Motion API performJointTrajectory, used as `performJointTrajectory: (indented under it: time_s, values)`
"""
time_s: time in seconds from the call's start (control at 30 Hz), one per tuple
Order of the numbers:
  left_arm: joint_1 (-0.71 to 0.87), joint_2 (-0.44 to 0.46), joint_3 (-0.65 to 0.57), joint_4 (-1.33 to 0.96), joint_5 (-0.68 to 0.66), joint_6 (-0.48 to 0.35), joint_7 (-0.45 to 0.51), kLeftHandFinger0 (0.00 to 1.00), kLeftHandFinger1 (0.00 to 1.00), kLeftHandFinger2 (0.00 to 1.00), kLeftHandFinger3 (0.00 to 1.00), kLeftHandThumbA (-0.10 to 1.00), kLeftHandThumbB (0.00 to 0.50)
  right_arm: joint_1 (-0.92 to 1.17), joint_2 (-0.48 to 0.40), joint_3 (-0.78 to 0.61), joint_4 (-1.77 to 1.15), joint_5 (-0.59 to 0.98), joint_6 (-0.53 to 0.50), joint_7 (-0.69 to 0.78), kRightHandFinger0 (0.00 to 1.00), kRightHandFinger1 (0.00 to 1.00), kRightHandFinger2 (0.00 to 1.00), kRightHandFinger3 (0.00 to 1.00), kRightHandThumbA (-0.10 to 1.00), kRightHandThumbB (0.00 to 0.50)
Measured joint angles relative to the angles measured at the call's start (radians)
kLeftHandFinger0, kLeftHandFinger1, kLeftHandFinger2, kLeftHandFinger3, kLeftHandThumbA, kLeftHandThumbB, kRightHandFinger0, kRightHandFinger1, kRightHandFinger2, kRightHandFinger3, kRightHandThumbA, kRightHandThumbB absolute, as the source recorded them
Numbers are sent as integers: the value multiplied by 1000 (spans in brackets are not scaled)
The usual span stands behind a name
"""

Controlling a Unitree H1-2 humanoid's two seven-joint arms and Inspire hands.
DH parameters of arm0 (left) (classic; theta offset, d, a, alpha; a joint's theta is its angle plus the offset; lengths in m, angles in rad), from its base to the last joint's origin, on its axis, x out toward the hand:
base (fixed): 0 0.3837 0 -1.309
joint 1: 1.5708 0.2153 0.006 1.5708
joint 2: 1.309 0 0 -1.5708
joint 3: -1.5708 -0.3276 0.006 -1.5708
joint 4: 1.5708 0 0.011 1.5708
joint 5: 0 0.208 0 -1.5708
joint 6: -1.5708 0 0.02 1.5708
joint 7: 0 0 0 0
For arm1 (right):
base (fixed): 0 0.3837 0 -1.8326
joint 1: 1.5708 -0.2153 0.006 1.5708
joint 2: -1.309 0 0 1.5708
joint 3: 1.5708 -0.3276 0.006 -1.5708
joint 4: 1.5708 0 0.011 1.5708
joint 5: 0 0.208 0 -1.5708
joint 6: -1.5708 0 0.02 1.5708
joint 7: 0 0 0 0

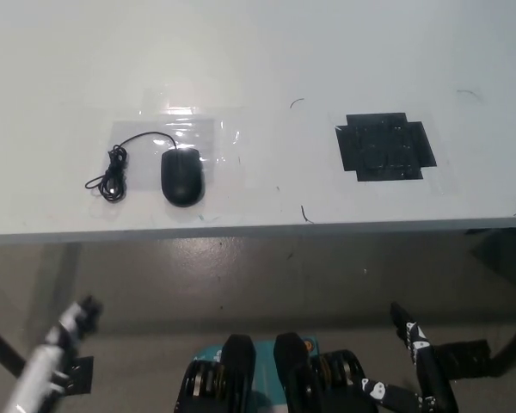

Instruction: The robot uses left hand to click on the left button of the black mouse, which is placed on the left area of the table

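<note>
A black mouse (181,175) lies on the left part of a white table (267,60), a short way back from the table's near edge, seen from the head view looking steeply down. The mouse rests on a patch of clear, shiny film (176,138) stuck to the tabletop, and its thin black cord (116,168) curls out from the far end of the mouse and gathers in a loose coil just beside it, on the side away from the table's middle. Well apart from the mouse, toward the right half of the table, a dark square patch of black tape (385,147) is fixed flat to the surface. The robot's white left hand (76,320) hangs below the near edge of the table, well short of the mouse and not touching it or the table; it is blurred, and whether it is wide or closed cannot be told. The black right hand (410,334) rests low on the other side, also under the table's edge and far from the mouse, its state likewise unclear.
</note>
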Motion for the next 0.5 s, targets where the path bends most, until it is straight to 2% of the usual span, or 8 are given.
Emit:
performJointTrajectory:
  time_s: [0.03, 0.13, 0.17, 0.23, 0.27, 0.3, 0.33, 0.5]
  values:
    - [-4, 23, 7, -23, -8, 10, -6, 1000, 802, 713, 1000, 1000, 443, 0, -1, 0, 0, 0, 0, -1, 1000, 1000, 1000, 1000, 1000, 418]
    - [-29, 144, 45, -142, -51, 63, -33, 970, 358, 377, 1000, 1000, 476, 1, -5, 0, -1, 0, 0, -3, 1000, 1000, 1000, 1000, 1000, 417]
    - [-44, 189, 64, -185, -68, 85, -42, 828, 289, 304, 1000, 1000, 495, 1, -5, 0, -1, 0, 0, -3, 1000, 1000, 1000, 1000, 1000, 417]
    - [-77, 248, 83, -234, -98, 117, -53, 583, 176, 164, 1000, 1000, 465, 2, -6, 0, -1, 0, 0, -5, 1000, 1000, 1000, 1000, 1000, 416]
    - [-104, 283, 92, -257, -117, 137, -58, 559, 154, 140, 1000, 1000, 451, 1, -7, 0, -1, 0, 0, -5, 1000, 1000, 1000, 1000, 1000, 415]
    - [-142, 319, 101, -277, -143, 161, -66, 175, 31, 28, 1000, 1000, 432, 0, -6, 0, -1, 0, 0, -5, 1000, 1000, 1000, 1000, 1000, 408]
    - [-168, 341, 107, -286, -160, 178, -70, 7, 1, 1, 1000, 1000, 438, 0, -6, 0, -1, 0, 0, -5, 1000, 1000, 1000, 1000, 1000, 400]
    - [-325, 407, 107, -297, -246, 275, -96, 0, 0, 1, 1000, 1000, 407, 2, -7, 0, -1, -1, 0, -6, 1000, 1000, 1000, 1000, 1000, 418]
